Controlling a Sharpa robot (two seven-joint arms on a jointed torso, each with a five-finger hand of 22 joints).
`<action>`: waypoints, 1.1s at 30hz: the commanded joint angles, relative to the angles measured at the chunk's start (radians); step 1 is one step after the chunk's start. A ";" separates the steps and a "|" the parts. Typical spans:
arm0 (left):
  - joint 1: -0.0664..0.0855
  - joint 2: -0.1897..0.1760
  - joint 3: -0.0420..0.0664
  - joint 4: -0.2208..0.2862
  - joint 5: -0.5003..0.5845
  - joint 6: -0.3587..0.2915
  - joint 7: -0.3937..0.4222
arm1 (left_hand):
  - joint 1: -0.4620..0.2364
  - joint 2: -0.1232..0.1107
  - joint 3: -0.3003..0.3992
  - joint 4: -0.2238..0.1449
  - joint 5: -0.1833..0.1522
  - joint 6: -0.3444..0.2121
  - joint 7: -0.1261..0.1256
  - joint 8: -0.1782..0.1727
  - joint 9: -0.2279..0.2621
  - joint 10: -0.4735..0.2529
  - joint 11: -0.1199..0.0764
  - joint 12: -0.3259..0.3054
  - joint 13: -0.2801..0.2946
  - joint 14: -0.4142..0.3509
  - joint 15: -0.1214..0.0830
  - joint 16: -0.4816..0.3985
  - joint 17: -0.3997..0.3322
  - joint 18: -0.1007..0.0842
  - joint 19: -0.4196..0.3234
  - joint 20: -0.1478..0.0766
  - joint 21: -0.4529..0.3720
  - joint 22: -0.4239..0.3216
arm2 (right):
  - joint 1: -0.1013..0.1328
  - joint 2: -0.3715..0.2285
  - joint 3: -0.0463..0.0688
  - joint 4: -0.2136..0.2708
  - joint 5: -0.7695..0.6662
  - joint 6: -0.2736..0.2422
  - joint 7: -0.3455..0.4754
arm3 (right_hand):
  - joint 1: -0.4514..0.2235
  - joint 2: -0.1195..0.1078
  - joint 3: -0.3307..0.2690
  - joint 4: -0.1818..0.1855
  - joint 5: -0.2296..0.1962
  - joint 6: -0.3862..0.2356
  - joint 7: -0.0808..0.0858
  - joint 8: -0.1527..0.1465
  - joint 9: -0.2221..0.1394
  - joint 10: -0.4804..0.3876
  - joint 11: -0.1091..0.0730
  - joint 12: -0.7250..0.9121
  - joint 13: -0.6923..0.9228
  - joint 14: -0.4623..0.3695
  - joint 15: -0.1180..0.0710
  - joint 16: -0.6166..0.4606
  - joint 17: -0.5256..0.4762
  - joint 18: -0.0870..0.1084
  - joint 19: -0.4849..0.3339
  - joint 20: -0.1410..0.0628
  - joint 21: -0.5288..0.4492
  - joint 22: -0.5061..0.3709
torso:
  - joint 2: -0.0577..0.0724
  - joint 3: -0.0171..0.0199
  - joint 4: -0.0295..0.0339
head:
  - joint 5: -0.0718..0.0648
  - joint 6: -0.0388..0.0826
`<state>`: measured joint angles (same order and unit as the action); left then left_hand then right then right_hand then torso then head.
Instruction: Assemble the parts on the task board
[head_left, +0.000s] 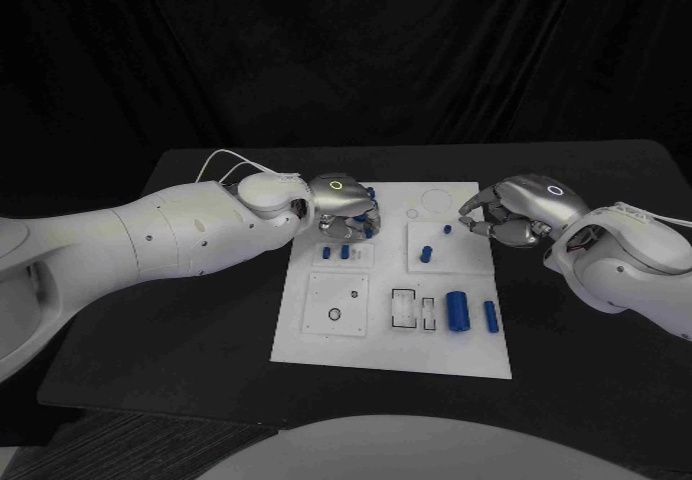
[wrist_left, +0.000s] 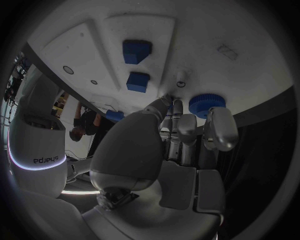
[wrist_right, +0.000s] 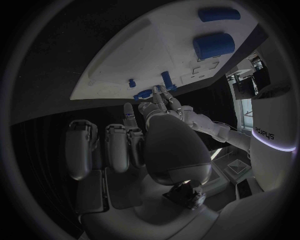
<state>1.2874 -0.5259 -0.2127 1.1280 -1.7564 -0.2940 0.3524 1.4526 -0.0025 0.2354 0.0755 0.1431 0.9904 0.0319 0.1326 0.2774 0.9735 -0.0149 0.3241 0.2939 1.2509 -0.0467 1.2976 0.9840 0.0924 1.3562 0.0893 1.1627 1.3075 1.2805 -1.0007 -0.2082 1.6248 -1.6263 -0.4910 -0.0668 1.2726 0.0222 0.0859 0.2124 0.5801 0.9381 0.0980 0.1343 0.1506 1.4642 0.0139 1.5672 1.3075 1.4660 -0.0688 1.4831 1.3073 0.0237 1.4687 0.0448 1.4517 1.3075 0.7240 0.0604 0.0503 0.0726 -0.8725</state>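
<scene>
Left hand (head_left: 343, 208) hovers over the white plastic task board (head_left: 346, 345) w/ small blue peg parts (head_left: 336, 252) below, fingers curled, grip unclear. Right hand (head_left: 508, 215) pinched shut in the air, looks empty. Imo descend slow, stay aligned.

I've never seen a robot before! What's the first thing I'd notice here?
Two big white arms reach in from both sides, their silver hands, left and right, held well apart over the far end of a flat white task board on the black table. Next come the small blue parts, like the fat blue cylinder lying near the board's near edge.
</scene>
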 joint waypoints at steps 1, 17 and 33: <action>-0.002 0.000 0.001 0.001 -0.001 -0.042 0.026 | 0.011 0.004 0.007 -0.005 -0.005 0.039 0.001 0.023 0.011 0.030 -0.002 0.004 -0.004 0.014 -0.001 0.008 0.001 -0.009 0.013 -0.001 0.014 0.153 | -0.002 0.001 0.001 -0.001 -0.003 0.003 -0.003 | 0.009 -0.002 0.007 0.000 0.006 0.009 0.001 -0.004 0.001 0.107 0.006 0.004 0.263 0.074 0.003 -0.001 0.083 0.007 0.049 0.000 -0.003 0.223 | -0.001 -0.0005 0.0003 | 0.001 0.000; 0.025 -0.087 0.001 0.086 -0.001 -0.114 0.002 | 0.021 0.000 0.024 -0.028 -0.063 0.064 0.006 0.016 0.011 0.092 0.000 -0.065 -0.047 0.032 0.001 -0.013 -0.042 -0.013 0.034 -0.006 0.032 0.157 | -0.002 -0.006 0.001 0.001 -0.003 0.006 -0.007 | 0.011 -0.002 0.010 -0.002 0.007 0.011 0.001 -0.004 0.002 0.107 0.006 0.004 0.263 0.073 0.003 -0.002 0.081 0.007 0.049 0.000 -0.004 0.223 | -0.002 -0.0006 -0.0001 | 0.000 0.000; 0.058 -0.156 0.001 0.131 -0.001 0.039 -0.034 | 0.009 -0.012 0.024 -0.012 -0.093 0.054 0.003 -0.007 0.003 0.091 0.000 -0.103 -0.067 0.036 0.001 -0.014 -0.046 -0.013 0.034 -0.007 0.026 0.157 | -0.007 0.001 0.001 -0.008 -0.003 0.011 -0.007 | 0.012 -0.003 0.012 -0.003 0.006 0.013 0.001 -0.004 0.002 0.107 0.007 0.004 0.263 0.073 0.003 -0.002 0.080 0.007 0.048 0.000 -0.004 0.223 | -0.001 0.0012 0.0032 | 0.003 0.000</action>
<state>1.3426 -0.6826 -0.2124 1.2590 -1.7575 -0.3139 0.3335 1.4687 -0.0103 0.2584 0.0583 0.0553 1.0518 0.0339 0.1305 0.2811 1.0650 -0.0176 0.2231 0.2277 1.2939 -0.0463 1.2861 0.9392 0.0923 1.3942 0.0825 1.1921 1.3074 1.2761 -0.9995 -0.2083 1.6177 -1.6263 -0.4841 -0.0673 1.2765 0.0184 0.0915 0.2070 0.5801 0.9452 0.0978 0.1343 0.1516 1.4643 0.0139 1.5672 1.3075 1.4660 -0.0688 1.4831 1.3073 0.0236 1.4687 0.0448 1.4518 1.3073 0.7215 0.0615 0.0510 0.0758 -0.8725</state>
